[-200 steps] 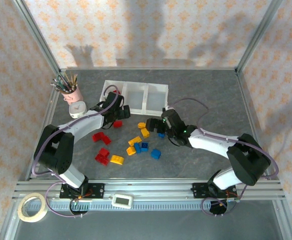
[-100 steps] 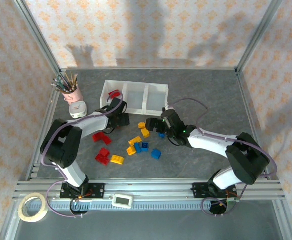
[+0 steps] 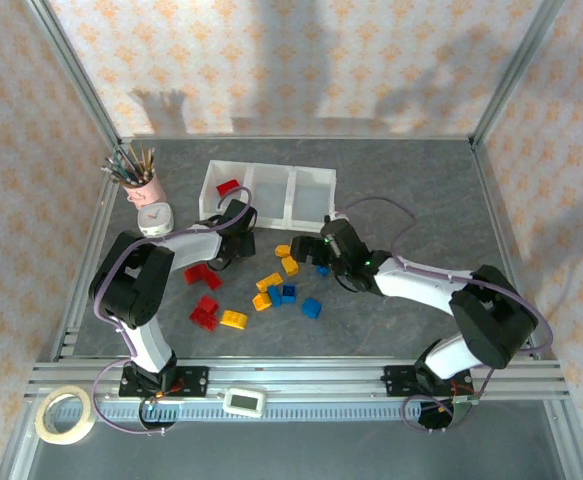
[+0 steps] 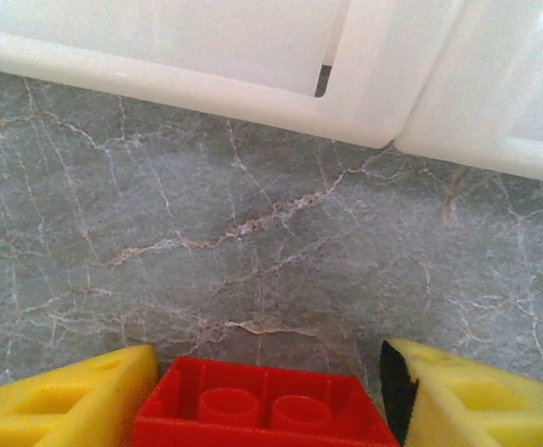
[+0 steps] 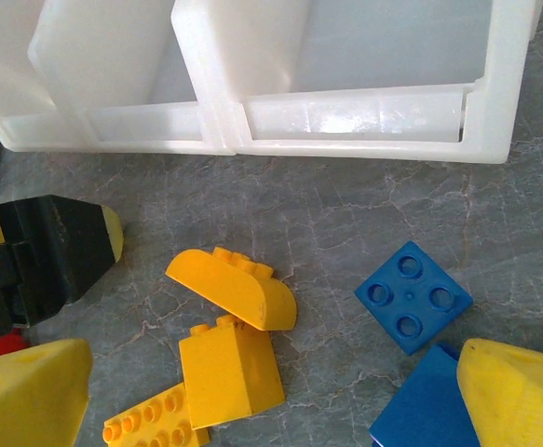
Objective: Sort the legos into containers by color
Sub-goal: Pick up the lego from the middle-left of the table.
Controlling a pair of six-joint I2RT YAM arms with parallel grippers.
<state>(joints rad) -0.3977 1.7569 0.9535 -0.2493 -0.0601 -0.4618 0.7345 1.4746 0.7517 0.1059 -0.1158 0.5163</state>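
The containers are one white tray [image 3: 316, 171] of three compartments; a red lego [image 3: 227, 187] lies in its left one. Just in front of the tray wall [image 4: 364, 93], my left gripper [image 3: 233, 240] [image 4: 267, 372] is closing on a red lego [image 4: 262, 414] that lies upside down on the table. To the right, my right gripper [image 3: 323, 258] [image 5: 271, 391] hangs open over a curved yellow lego [image 5: 234, 289], a sloped yellow one [image 5: 229, 372] and blue legos [image 5: 413, 296]. More red [image 3: 201, 275], yellow [image 3: 233, 319] and blue [image 3: 311, 307] legos lie scattered in front of both grippers.
A pink pencil cup [image 3: 141, 185] and a small white clock [image 3: 154, 217] stand left of the tray. A tape roll [image 3: 66, 415] and a white device [image 3: 242, 401] lie by the front rail. Metal frame posts edge the table.
My left gripper has come down over the red lego in front of the tray and its jaws are closing in on it. The right arm has hardly moved.
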